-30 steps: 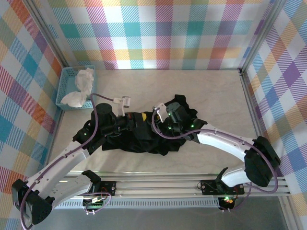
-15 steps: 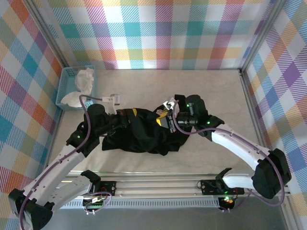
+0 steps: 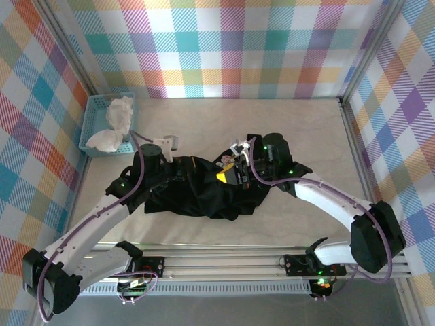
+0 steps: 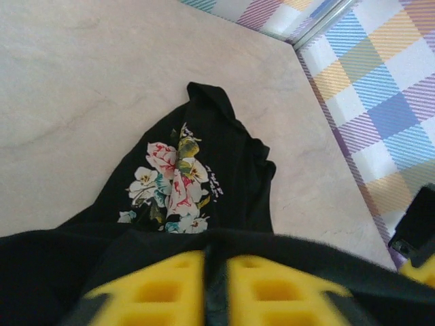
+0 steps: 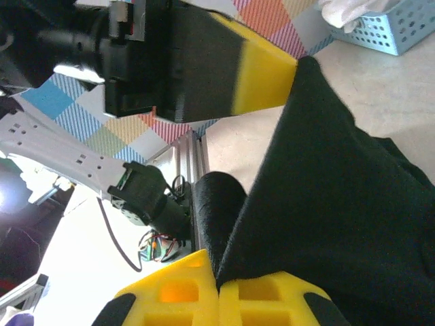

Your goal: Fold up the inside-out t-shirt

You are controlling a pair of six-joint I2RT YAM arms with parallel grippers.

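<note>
The black t-shirt (image 3: 204,197) lies bunched on the table between both arms. In the left wrist view the t-shirt (image 4: 228,153) spreads ahead with its pink-and-white rose print (image 4: 173,180) and pale lettering facing up. My left gripper (image 4: 216,285) is slightly open at a fold of its black fabric; it sits at the shirt's left top (image 3: 182,170). My right gripper (image 5: 217,299) is shut on another edge of the t-shirt (image 5: 340,197), lifted a little above the shirt's middle (image 3: 225,175). The cloth hangs taut between the two grippers, with the left gripper's yellow pad (image 5: 265,71) opposite mine.
A light-blue basket (image 3: 92,125) with a white cloth (image 3: 115,122) stands at the back left; the basket (image 5: 394,30) also appears in the right wrist view. Bare table (image 3: 299,125) stretches behind and right of the shirt. Plaid walls enclose the table.
Over the second the two grippers drew apart with the fabric between them. In the last half second the left gripper edged back to the right and the right gripper moved slightly left.
</note>
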